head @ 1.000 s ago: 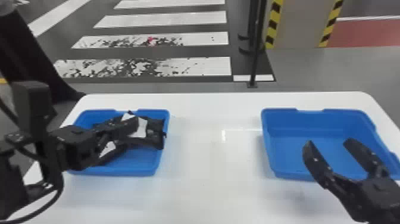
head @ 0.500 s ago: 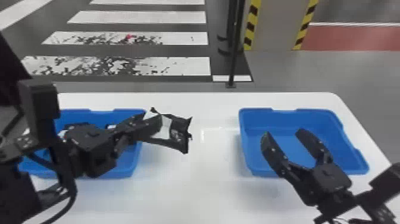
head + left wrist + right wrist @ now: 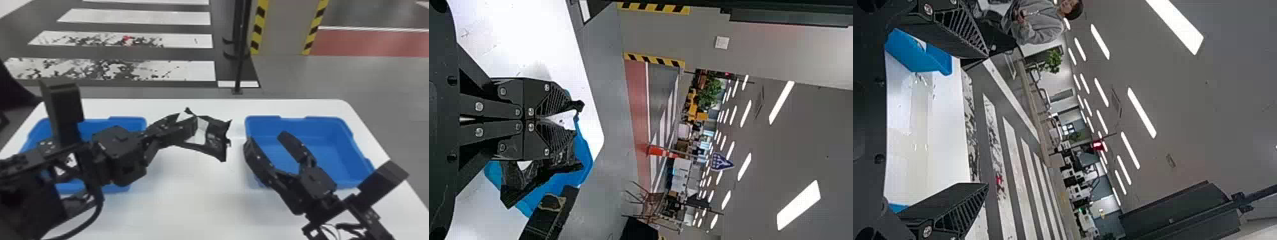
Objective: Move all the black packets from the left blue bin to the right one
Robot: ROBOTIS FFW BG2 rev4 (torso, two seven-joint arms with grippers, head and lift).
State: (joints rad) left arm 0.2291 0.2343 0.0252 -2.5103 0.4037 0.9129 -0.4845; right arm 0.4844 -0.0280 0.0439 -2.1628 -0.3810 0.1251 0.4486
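My left gripper [image 3: 188,127] is shut on a black packet [image 3: 217,137] with a white patch, held above the table between the two bins. In the left wrist view the left gripper [image 3: 574,120] pinches the same packet [image 3: 519,182]. My right gripper [image 3: 265,140] stands open over the near left part of the right blue bin [image 3: 332,153]; its fingers are spread in the right wrist view, where the right gripper [image 3: 985,120] has nothing between them. The left blue bin [image 3: 127,123] lies partly behind the left arm, which hides much of its inside.
Both bins stand on a white table [image 3: 191,198], whose far edge runs behind them. A thin black pole [image 3: 241,48] rises from the floor beyond the table. The two grippers are close together near the middle.
The left gripper has carried the packet from over the left bin rightward to the middle. The right gripper has shifted left relative to its bin, still open. The head view has also turned.
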